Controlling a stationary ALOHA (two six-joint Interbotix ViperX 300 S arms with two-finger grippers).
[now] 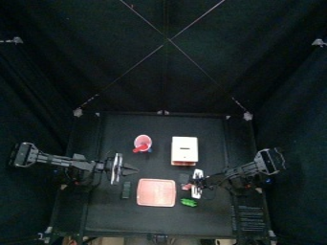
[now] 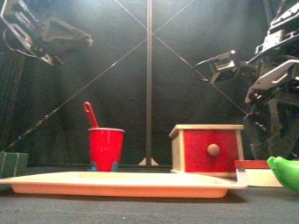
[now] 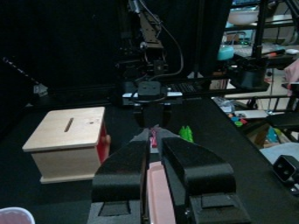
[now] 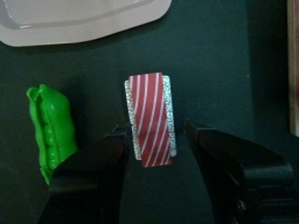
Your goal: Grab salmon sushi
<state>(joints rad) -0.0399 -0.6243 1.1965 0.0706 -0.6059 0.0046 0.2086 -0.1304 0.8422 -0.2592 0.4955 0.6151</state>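
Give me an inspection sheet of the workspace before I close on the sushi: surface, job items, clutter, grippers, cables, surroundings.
Surface: black table, no spills seen.
Job's things: salmon sushi, a red-and-white striped block on white, lying flat beside the green pea pod, apart from it.
Clutter: pink tray; red cup holding a red utensil; wooden box with a red front and knob, slot on top.
Grippers: right gripper directly over the sushi, jaws open on either side of it, not gripping. Left gripper hangs above the tray, jaws half open, holding nothing.
Cables: black cables on the right arm, off the table.
Surroundings: black curtains; cluttered room visible beyond in the left wrist view.
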